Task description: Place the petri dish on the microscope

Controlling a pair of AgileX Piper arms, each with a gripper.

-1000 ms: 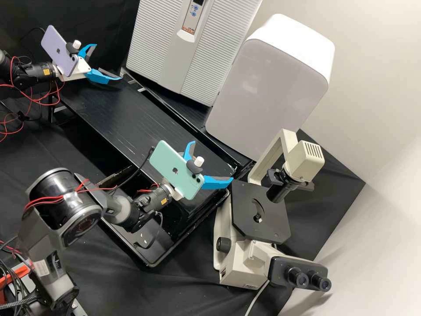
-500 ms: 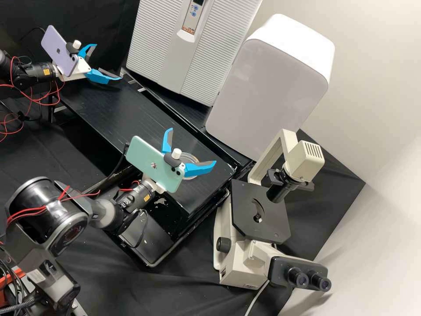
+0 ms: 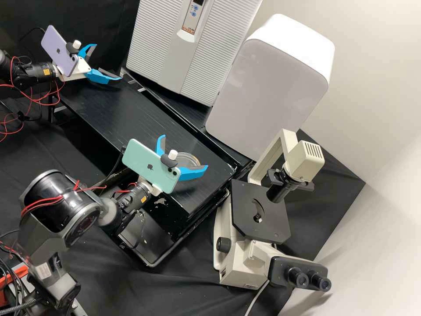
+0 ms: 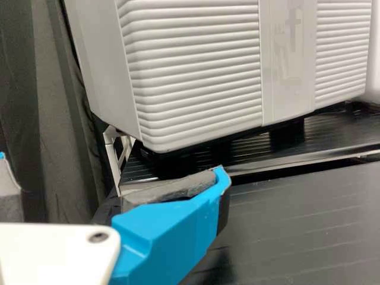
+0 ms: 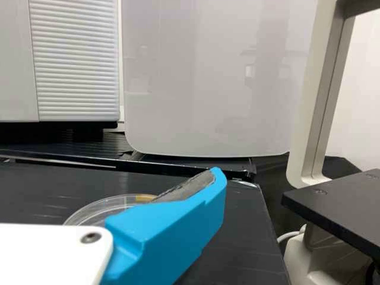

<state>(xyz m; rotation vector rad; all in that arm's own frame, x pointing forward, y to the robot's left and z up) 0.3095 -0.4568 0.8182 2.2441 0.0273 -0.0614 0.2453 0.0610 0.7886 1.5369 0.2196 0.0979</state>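
In the high view, the clear petri dish (image 3: 191,159) lies flat on the black bench, partly hidden behind my right gripper (image 3: 184,152), whose blue fingers are spread around its near side. Seen from the right wrist, the dish (image 5: 95,209) is beyond the visible finger of the right gripper (image 5: 105,176), with a yellowish patch at its rim. My left gripper (image 3: 107,62) stands open over the bench's far left end, holding nothing; the left wrist view shows the same gripper (image 4: 111,168). The microscope (image 3: 243,204) stands right of the bench, its dark stage bare.
A white rounded box (image 3: 267,87) and a ribbed grey-white appliance (image 3: 149,52) stand behind the bench (image 3: 127,118). The microscope's lamp arm (image 3: 274,153) rises over its stage, with eyepieces (image 3: 307,281) at the front. Red wires hang along both arms.
My right gripper has drawn back leftward from the microscope side, most of it in the first half second, then dipped slightly. More of the dish has come into sight. The left arm has kept still.
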